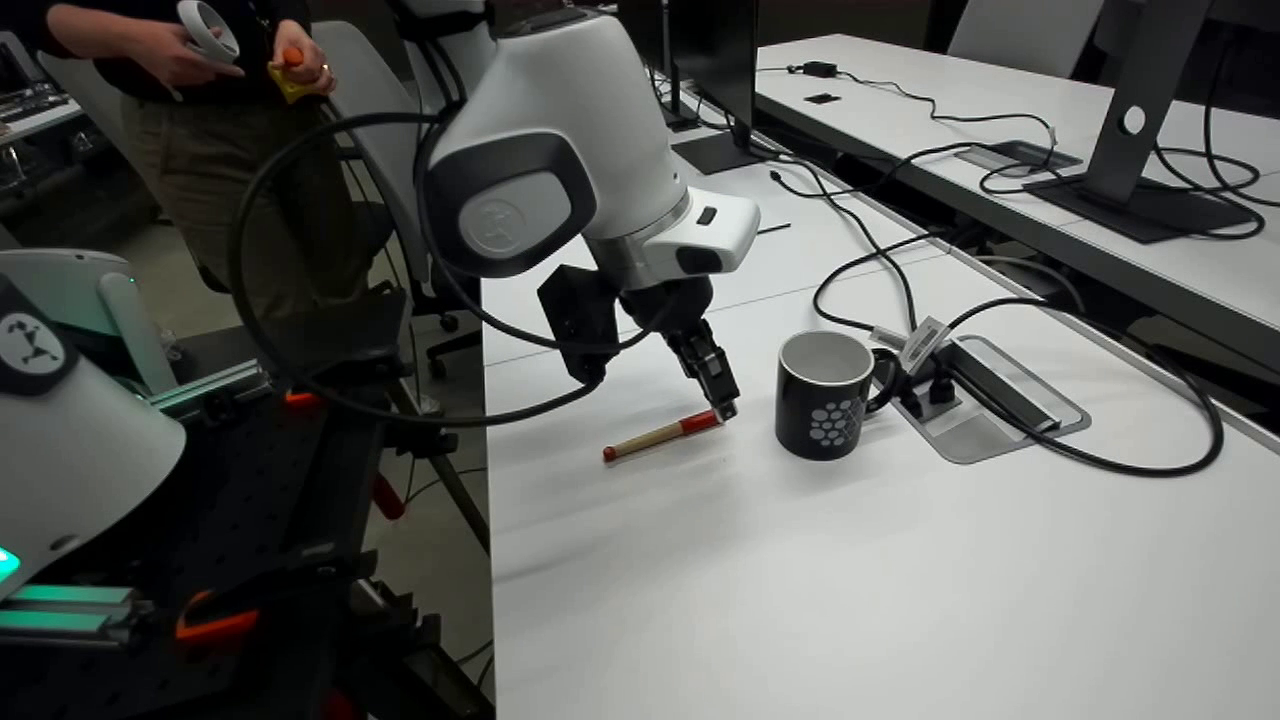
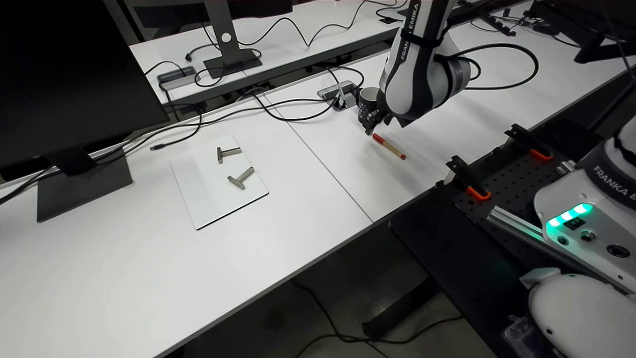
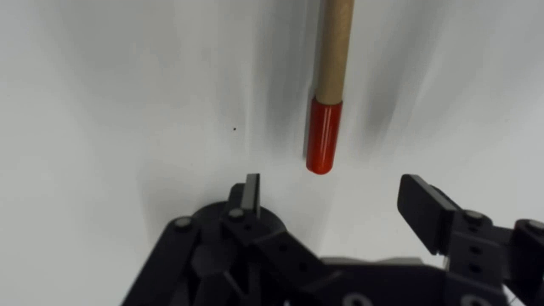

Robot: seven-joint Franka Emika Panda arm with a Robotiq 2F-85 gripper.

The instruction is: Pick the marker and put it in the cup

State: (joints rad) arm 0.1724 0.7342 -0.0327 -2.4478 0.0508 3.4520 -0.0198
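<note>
Well to the left of the marker (image 1: 655, 438), in an exterior view, a person (image 1: 200, 160) stands holding a white ring-shaped object (image 1: 195, 25). The marker itself lies flat on the white surface (image 1: 850, 580): a small red tip at its left end, a wood-coloured length, then a longer red part at its right end.

In the wrist view that longer red end points toward the gap of the tool (image 3: 333, 199) and stops just short of the fingertips, so the marker lies ahead of the tool rather than inside it. One finger stands to the left of the marker's line, the other to the right, both apart from it. The tool is released: its jaws are spread wide, bare surface shows between them, and it grips nothing. Its fingertips are held clear of the surface.

Near the marker, to its right in an exterior view, the black cup (image 1: 820, 405) stands upright, light dots on its side and its handle turned away from the marker. Farther right of the marker, past the cup, a grey socket panel (image 1: 970, 440) is set into the surface, with a white tag (image 1: 925, 343) near its edge and black cables (image 1: 1150, 471) running over it.
</note>
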